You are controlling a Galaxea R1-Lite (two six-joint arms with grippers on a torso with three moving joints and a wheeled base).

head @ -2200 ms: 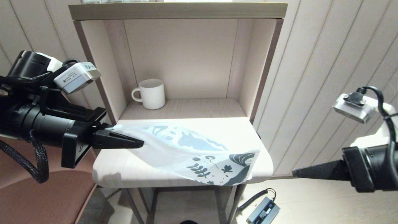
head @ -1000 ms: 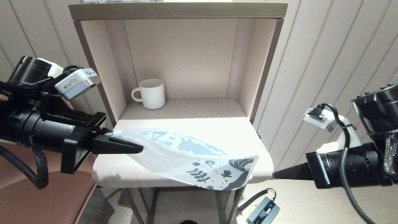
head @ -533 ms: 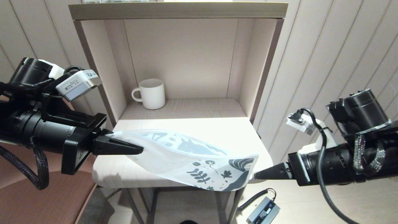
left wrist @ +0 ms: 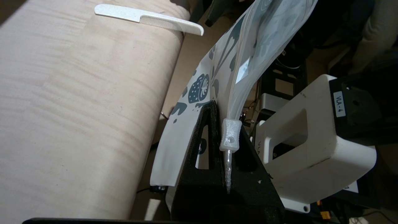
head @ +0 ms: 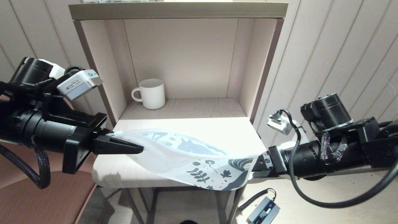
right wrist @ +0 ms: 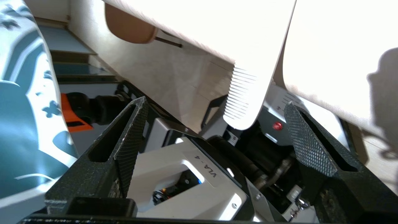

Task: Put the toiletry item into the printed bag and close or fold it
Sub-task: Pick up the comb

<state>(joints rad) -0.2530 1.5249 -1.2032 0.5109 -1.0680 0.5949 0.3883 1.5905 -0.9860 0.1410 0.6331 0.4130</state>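
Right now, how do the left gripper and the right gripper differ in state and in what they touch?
The left gripper is shut on the printed bag at its zip-slider end; the right gripper is open and holds nothing. The left holds the bag up over the table; the right sits at the table's edge, the comb overhanging between its fingers.

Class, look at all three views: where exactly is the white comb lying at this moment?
The comb lies on the table at its front edge, toothed end overhanging, hidden behind the printed bag in the head view. The open right gripper faces that overhanging end.
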